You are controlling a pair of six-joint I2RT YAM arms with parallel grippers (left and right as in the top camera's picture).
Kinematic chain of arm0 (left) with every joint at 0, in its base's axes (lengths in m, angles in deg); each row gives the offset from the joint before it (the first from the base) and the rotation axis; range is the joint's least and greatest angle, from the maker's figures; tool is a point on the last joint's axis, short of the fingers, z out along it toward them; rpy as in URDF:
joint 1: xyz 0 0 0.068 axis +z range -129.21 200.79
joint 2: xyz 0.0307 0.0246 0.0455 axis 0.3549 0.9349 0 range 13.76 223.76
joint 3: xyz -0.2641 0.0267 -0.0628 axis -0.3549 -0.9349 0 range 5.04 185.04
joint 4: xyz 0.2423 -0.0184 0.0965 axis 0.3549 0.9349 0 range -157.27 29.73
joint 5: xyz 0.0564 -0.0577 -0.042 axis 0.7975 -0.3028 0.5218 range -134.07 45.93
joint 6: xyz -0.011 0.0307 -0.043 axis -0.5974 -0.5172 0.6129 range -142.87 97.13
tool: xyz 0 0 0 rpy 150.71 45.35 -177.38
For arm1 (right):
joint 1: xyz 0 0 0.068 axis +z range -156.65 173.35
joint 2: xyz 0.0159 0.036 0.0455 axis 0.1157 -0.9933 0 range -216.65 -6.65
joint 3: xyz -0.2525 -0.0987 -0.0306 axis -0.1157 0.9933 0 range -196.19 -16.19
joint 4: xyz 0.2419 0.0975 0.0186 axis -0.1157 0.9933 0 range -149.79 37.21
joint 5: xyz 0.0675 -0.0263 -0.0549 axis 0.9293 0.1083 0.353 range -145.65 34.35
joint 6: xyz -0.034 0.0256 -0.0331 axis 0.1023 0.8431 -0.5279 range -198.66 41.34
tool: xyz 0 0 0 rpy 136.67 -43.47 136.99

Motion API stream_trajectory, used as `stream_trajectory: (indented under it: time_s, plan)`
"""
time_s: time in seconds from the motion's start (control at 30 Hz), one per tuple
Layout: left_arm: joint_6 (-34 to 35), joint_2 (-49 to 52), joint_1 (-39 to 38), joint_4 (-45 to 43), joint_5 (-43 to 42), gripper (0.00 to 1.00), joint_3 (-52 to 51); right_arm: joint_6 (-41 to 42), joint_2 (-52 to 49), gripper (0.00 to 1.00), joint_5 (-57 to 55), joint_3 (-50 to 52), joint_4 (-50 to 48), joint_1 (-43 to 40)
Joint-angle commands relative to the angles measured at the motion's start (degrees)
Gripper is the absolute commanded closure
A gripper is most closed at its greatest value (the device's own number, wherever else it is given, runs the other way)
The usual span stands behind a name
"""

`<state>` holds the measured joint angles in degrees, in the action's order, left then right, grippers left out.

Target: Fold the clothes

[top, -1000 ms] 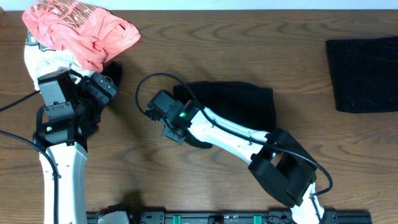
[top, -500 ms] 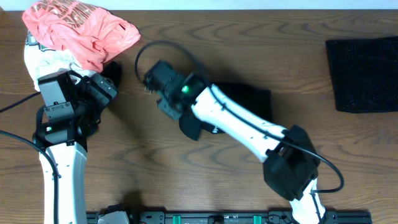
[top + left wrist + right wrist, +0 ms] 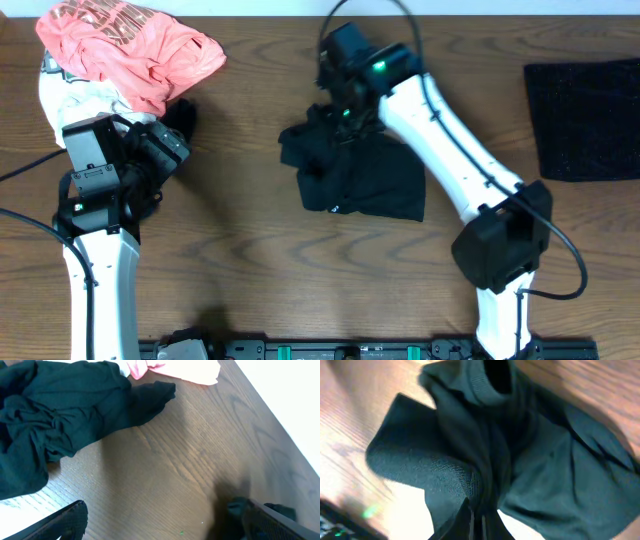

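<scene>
Right claw [image 3: 476, 519] apparently pinching black garment [image 3: 365, 180]

My right pincer [image 3: 337, 108] is clamped on the top edge of a black garment [image 3: 365, 180] – the cloth bunches toward it and spreads rumpled over the wooden table [image 3: 250, 250]. My left pincer [image 3: 176, 128], jaws wide, rests at the far left – just beside a coral-pink tee [image 3: 130, 45] heaped over a white garment [image 3: 75, 95]. A flat black cloth [image 3: 585, 120] lies well apart at the right edge.
</scene>
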<state>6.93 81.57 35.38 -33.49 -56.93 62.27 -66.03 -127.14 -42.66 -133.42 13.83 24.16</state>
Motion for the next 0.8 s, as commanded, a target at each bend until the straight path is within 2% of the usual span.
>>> stream_trajectory:
  time_s: [0.0, 0.57, 0.77]
  plan:
    - [-2.2, 0.3, 0.3, 0.5, 0.8, 0.02, 0.7, 1.7, 0.3, 0.99, 5.1, -1.2, 1.5, -3.7]
    - [-2.1, 1.4, 0.3, 0.5, 0.7, 0.02, 0.7, 1.5, 0.3, 0.99, -0.1, -0.8, 12.9, -22.7]
    - [-2.1, 2.7, 0.3, 0.5, 0.7, 0.02, 0.7, 1.6, 0.3, 0.99, -4.2, 5.6, 12.6, -25.6]
